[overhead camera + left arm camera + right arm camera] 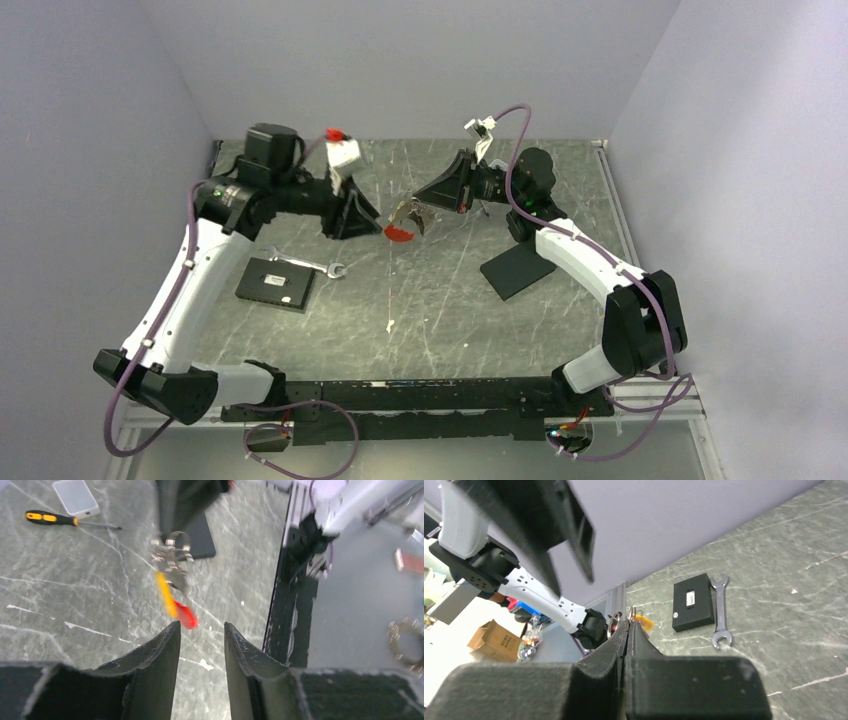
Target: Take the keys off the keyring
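Observation:
The keys (411, 214) hang in a small silvery bunch above the middle of the table, and in the left wrist view the keys (172, 560) show blurred. The keyring's red strip (399, 236) dangles below them. My right gripper (414, 205) is shut on the keyring (631, 613), whose thin metal loops stick out past the fingertips (636, 630). Just left of the bunch, my left gripper (380, 229) stands open with nothing between its fingers. Seen from the left wrist, the red strip (186, 616) and a yellow blur hang just beyond the left gripper (200, 626).
A silver wrench (306, 265) and a black box (275, 283) lie on the table at the left. A black pad (517, 270) lies at the right. The left wrist view shows a yellow-handled screwdriver (50, 518) and a white flat device (75, 497).

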`<action>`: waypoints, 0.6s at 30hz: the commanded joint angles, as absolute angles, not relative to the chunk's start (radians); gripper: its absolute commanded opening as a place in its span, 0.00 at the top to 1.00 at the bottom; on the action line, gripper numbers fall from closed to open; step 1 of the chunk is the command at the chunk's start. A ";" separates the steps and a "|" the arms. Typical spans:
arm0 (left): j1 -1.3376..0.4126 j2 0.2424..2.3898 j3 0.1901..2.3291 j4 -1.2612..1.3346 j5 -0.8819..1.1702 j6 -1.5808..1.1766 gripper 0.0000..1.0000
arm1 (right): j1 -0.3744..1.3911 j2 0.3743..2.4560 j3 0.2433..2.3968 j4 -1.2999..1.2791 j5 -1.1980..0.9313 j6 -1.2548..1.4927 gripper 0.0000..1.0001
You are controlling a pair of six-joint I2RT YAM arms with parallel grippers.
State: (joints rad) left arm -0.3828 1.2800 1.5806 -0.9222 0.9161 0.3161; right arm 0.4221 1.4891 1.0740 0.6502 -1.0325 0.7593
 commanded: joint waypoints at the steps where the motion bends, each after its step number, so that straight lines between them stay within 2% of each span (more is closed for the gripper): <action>1: -0.228 1.287 1.605 -0.748 1.186 0.102 0.60 | 0.423 1.475 1.058 0.855 -1.081 0.821 1.00; 4: -0.196 1.296 1.576 -0.661 1.242 0.079 0.63 | 0.423 1.470 1.048 0.919 -1.099 0.847 1.00; 8: -0.192 1.291 1.472 -0.409 1.272 -0.079 0.70 | 0.426 1.473 1.045 0.981 -1.118 0.876 1.00; 12: -0.192 1.295 1.372 -0.160 1.343 -0.283 0.71 | 0.433 1.476 1.045 1.032 -1.141 0.910 1.00; 18: -0.208 1.280 1.314 -0.073 1.362 -0.353 0.71 | 0.458 1.493 1.056 1.078 -1.173 0.948 1.00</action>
State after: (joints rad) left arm -0.1963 1.3025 1.3289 -0.2424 1.2911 -0.2329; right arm 0.4377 1.4895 1.0370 0.9562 -1.1381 0.9081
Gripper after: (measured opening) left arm 0.293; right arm 0.010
